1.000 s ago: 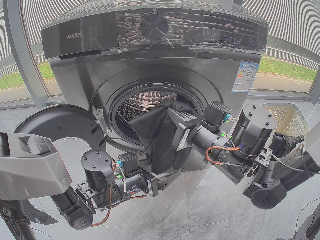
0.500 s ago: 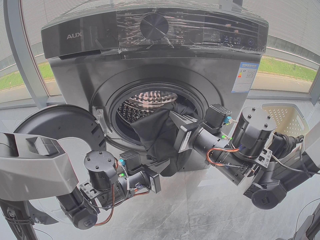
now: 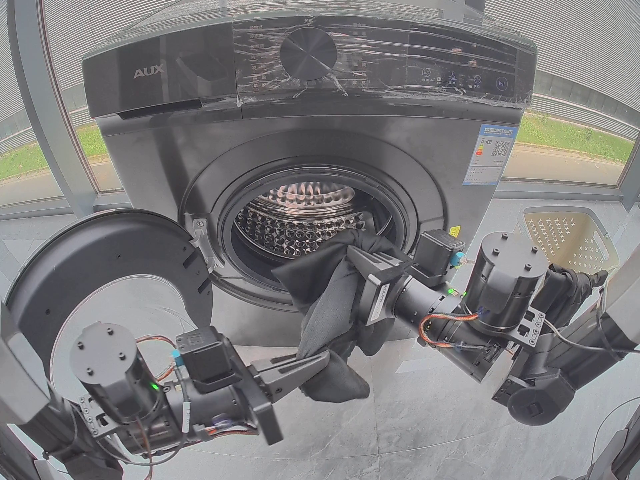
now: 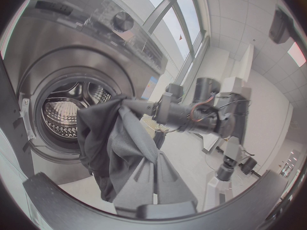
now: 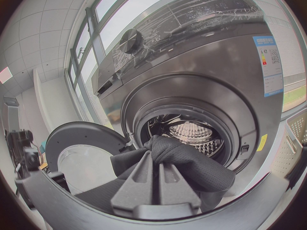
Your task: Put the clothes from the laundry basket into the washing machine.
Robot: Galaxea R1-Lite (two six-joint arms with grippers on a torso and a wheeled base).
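Door (image 3: 107, 268) open at far left. Next, left gripper (image 3: 325, 360) pressed together on lower end of cloth (image 3: 327, 301), in mid-air. Black, soft, light, limp; sags between two holds and hangs before lower right of washer (image 3: 167, 155) mouth, not yet in drum. Long axis slanting, low left to high right, upper end toward drum. Likely best taken by bunched folds. Then right gripper (image 3: 353, 253) pinching upper bunch. Far right, basket (image 3: 580, 235).

Glossy grey tiled floor (image 3: 413, 428) meets tall bare windows (image 3: 587, 41), grass (image 3: 580, 138) outside, under a white panelled ceiling (image 5: 41, 29).
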